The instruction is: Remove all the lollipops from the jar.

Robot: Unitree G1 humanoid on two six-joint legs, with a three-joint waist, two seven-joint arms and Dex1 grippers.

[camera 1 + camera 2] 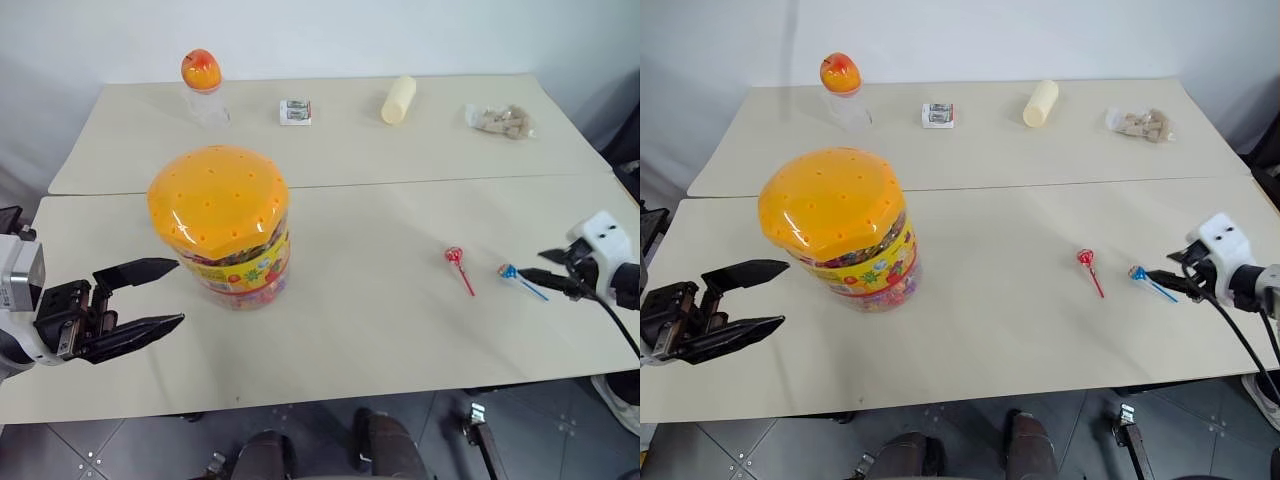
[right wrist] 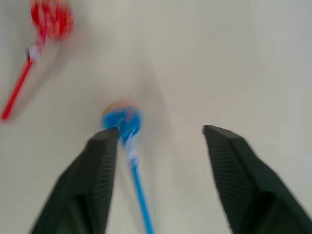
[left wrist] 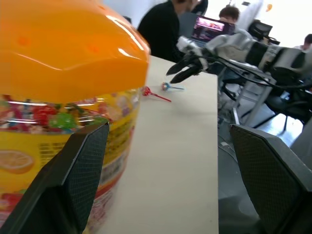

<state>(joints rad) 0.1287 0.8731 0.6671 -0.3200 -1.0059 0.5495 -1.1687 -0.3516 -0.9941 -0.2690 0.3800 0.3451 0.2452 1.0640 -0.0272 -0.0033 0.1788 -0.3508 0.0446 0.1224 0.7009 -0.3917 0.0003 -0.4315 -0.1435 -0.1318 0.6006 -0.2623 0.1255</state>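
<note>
Near left, the left gripper (image 1: 150, 295) was seen level with its jaws spread wide and nothing between them, aimed at the jar (image 1: 232, 240) just beside it. Near right, the right gripper (image 2: 158, 151) was seen with its jaws apart above the blue lollipop (image 2: 122, 121), which lay on the table (image 1: 380, 300); both fingers were well above the candy head, and no clamping was seen. The red lollipop (image 1: 457, 264) lay just left of the blue one, apart from it.

The lollipops were judged very light, with thin sticks likely to flex and to skid on the smooth top; the wrapped head was judged the surer hold. The jar stood upright on the near-left part of the table with its orange domed lid (image 1: 218, 195) on. It was judged bulky, with smooth, slippery plastic walls and weight from the sweets packed inside; a hold low on the body was judged best for steadying it.

The jar's yellow-red label (image 1: 245, 270) showed fruit pictures, but no writing could be read. At the far edge an apple on a clear cup (image 1: 203, 88), a small packet (image 1: 295, 112), a pale roll (image 1: 398, 99) and a clear bag (image 1: 503, 121) were noted; no text was legible.
</note>
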